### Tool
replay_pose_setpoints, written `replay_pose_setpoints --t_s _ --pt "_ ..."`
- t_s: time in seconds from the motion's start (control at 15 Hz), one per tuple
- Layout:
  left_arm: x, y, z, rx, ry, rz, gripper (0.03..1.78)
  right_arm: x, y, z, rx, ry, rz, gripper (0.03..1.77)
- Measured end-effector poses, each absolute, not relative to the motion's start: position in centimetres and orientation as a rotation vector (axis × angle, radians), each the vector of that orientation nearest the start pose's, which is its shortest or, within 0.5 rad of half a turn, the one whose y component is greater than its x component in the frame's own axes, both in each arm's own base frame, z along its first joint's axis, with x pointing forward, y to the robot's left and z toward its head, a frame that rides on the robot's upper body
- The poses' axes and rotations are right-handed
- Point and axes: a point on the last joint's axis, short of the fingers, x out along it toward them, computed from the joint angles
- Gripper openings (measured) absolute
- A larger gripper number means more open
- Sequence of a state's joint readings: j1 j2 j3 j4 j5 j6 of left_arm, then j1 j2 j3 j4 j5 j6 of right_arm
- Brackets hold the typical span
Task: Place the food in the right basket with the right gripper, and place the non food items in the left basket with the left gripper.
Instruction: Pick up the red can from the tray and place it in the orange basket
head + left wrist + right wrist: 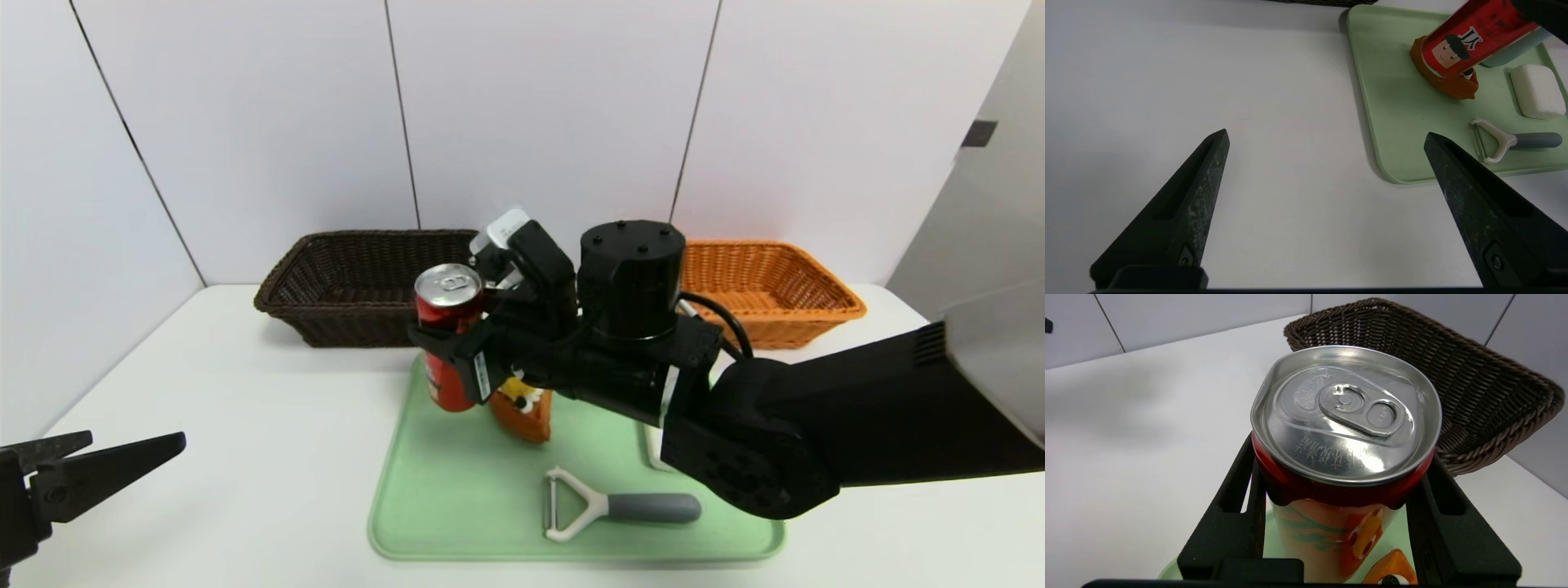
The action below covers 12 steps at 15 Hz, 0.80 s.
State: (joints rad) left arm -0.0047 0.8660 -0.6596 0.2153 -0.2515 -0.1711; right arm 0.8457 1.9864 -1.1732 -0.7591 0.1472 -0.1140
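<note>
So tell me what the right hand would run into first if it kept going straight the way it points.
Judging by the right wrist view, the right hand, shut on the slim red soda can, points toward the dark brown woven wicker basket. It would probably meet that basket's rim first, though depth is unclear.

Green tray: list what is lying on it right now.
On the green tray: cake wedge, white bar, peeler. A blue-grey cup is mostly covered by the red can, which the right pincer holds above the tray.
</note>
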Motion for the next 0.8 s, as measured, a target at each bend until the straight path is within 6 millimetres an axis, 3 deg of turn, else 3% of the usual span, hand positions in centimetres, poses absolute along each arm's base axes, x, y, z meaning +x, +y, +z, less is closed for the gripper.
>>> replay_pose_setpoints --t_s 0.4,0.8 --pt "8.5 -0.6 22.5 -0.220 0.437 -0.217 1.69 26.7 28.0 24.9 -0.080 -0.041 0.941 0.92" --pt "8.5 -0.6 22.7 -0.219 0.431 -0.220 1.69 30.3 22.3 29.9 -0.074 -0.068 0.764 0.92"
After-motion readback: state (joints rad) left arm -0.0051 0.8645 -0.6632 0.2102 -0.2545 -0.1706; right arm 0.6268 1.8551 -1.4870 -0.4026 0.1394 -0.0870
